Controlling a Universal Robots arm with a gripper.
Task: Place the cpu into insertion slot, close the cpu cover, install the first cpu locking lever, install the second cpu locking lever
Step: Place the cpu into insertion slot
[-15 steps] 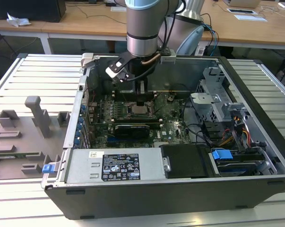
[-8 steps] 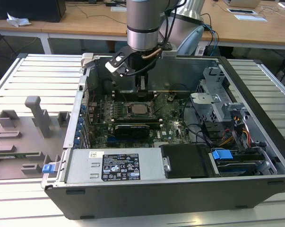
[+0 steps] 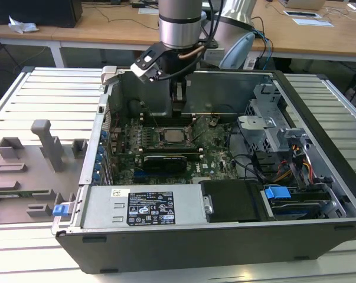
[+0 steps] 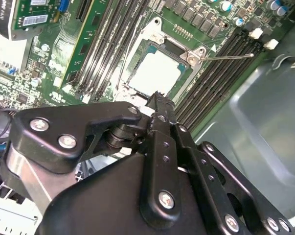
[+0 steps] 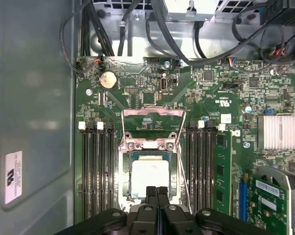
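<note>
we see the robot's black hand [image 5: 157, 191] hanging inside an open dark grey computer case [image 3: 183, 244] that lies on a ribbed silver metal tabletop [image 3: 48, 88]. its two fingers are pressed flat together, with no gap and nothing caught between them. the closed tips hang well above the small square cpu with the pale silver-grey top [image 5: 149, 176]. they do not touch it.

the cpu lies flat in the square insertion slot with the silver metal rim [image 5: 124, 176], near the middle of the green motherboard [image 5: 201, 98]. the thin silver cpu cover frame with the cut-out centre [image 5: 154, 114] is swung up off the slot, at the slot's side away from the hand, so the chip's top is bare. in the second wrist view a thin silver wire lever [image 4: 228, 56] sticks out free from the slot's corner, over the long black memory slots [image 5: 201, 166] that flank the slot on both sides.

a round silver coin battery [image 5: 108, 79] sits just beyond the raised cover, and a finned silver heatsink [image 5: 278, 131] lies well apart. a grey plastic fixture [image 3: 45, 141] stands by the tabletop's edge at the exterior view's left.
</note>
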